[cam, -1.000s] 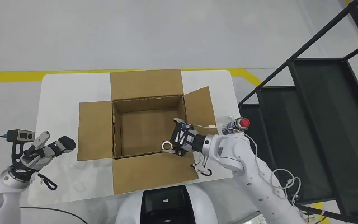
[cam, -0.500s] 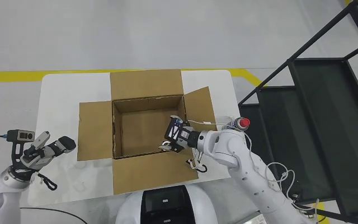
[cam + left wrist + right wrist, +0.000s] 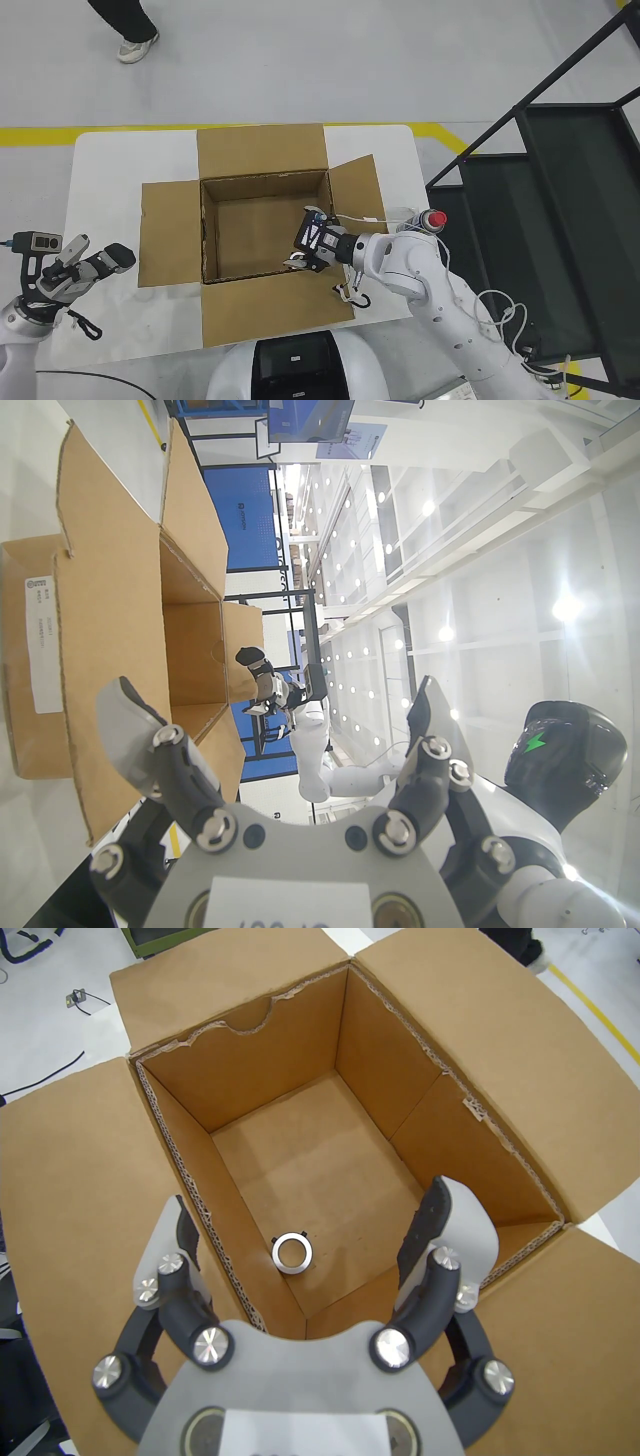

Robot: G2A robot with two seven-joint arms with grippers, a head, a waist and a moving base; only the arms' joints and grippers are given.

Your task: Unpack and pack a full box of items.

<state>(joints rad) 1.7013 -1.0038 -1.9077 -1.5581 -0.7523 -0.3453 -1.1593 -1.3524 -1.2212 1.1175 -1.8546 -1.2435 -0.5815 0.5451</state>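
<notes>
While the box [image 3: 265,150] is sitting open on the white table [image 3: 110,170] with all four flaps splayed out, I am hovering my right gripper [image 3: 306,1200] over its near right corner, jaws spread and gripping nothing. I judge this puts me straight above the metal ring [image 3: 292,1253].

- Ring: lying flat on the box floor close to that near right corner, up against the near wall. It is a small, bright, smooth band with tiny notches on its rim, probably slick against my dark ribbed pads [image 3: 425,1223].
- Box: brown corrugated card, matte, ragged along the top edges. The deep walls are crowding the ring.
- My left gripper [image 3: 272,690] is hanging at the table's near left edge, likewise spread and empty, out of the way.
- A red-capped bottle [image 3: 432,220] is standing right of the box.
</notes>
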